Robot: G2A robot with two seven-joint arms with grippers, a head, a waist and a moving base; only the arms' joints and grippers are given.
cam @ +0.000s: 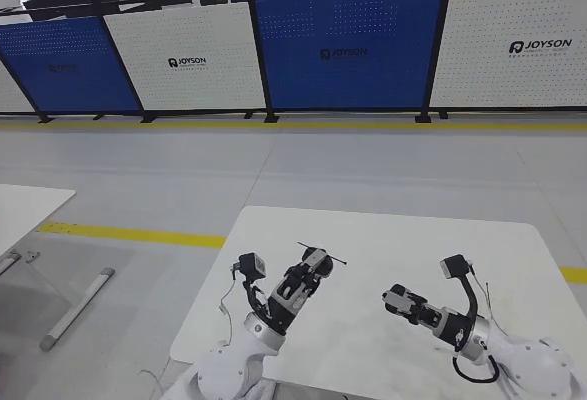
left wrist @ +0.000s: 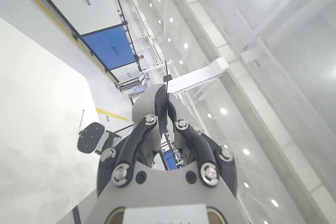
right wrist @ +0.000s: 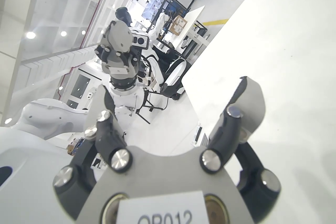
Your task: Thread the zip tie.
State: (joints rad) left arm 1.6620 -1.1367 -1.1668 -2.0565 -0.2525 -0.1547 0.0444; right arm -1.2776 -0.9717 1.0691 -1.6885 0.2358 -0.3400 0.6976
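Observation:
A thin black zip tie (cam: 323, 254) is pinched in my left gripper (cam: 313, 262), held above the white table (cam: 423, 240) left of its middle. In the left wrist view the left gripper (left wrist: 165, 93) is shut on the zip tie (left wrist: 166, 71); the strip runs between the pads and its end sticks out past the fingertips. My right gripper (cam: 391, 298) hangs over the table to the right, a short gap from the left one. It is open (right wrist: 174, 93) with nothing between its fingers. The right wrist view also shows the left arm's gripper (right wrist: 118, 49) farther off.
A second white table (cam: 13, 210) stands at the far left across a strip of floor. A yellow floor line (cam: 133, 235) runs behind the work table. Blue and white partition panels (cam: 343, 50) close off the back.

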